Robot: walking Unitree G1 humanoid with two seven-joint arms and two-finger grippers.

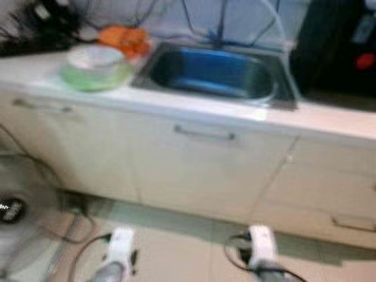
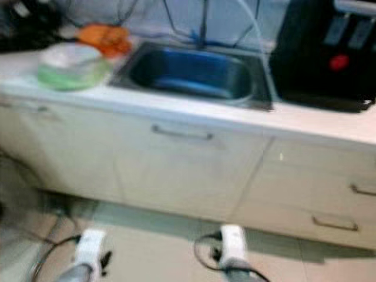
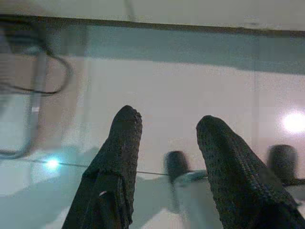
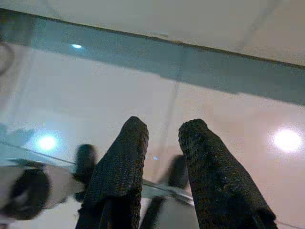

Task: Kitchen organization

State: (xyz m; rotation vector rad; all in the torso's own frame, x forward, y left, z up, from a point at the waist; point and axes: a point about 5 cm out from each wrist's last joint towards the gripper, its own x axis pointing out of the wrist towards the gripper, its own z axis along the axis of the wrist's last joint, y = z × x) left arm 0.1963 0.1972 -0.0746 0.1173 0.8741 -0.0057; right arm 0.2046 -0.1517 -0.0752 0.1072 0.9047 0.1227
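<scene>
A steel sink (image 1: 212, 71) with a blue inside is set in the pale countertop (image 1: 329, 120) straight ahead. To its left stands a stack of green and white bowls (image 1: 94, 67), with something orange (image 1: 124, 38) behind it. Both arms hang low in front of the cabinets, the left arm (image 1: 120, 249) and the right arm (image 1: 262, 245). My left gripper (image 3: 169, 125) is open over the tiled floor, nothing between its fingers. My right gripper (image 4: 163, 128) is also open and empty above the floor. The head views are blurred.
A big black appliance (image 2: 329, 53) stands on the counter right of the sink. Cream cabinet doors with bar handles (image 1: 204, 134) run below the counter, with drawers (image 2: 335, 222) at the right. Cables (image 1: 76, 247) and a metal frame lie on the floor at the left.
</scene>
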